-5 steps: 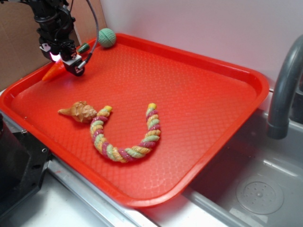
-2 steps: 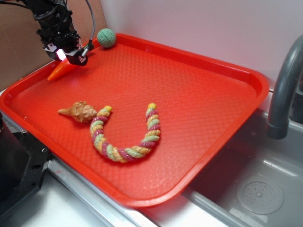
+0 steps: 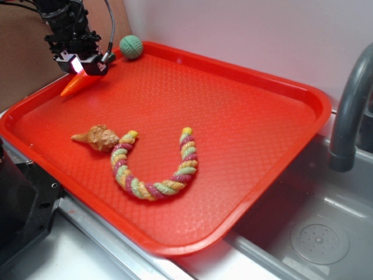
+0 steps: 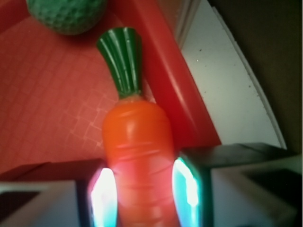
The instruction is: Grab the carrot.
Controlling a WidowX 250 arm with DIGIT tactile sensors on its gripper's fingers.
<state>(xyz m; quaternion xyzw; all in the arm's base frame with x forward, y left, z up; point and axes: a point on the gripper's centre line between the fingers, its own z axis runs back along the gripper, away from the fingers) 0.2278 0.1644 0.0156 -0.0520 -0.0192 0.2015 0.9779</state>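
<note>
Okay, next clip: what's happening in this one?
The WidowX's hand is at the far left corner of a red tray, closed on an orange toy carrot. The wrist view shows a finger pressed to each side of it. A green ball, a tan cone toy and a braided rope lie untouched.

Carrot point(image 4: 137, 151) glossy smooth plastic; tray point(image 3: 245, 116) textured plastic (waffle-patterned).
</note>
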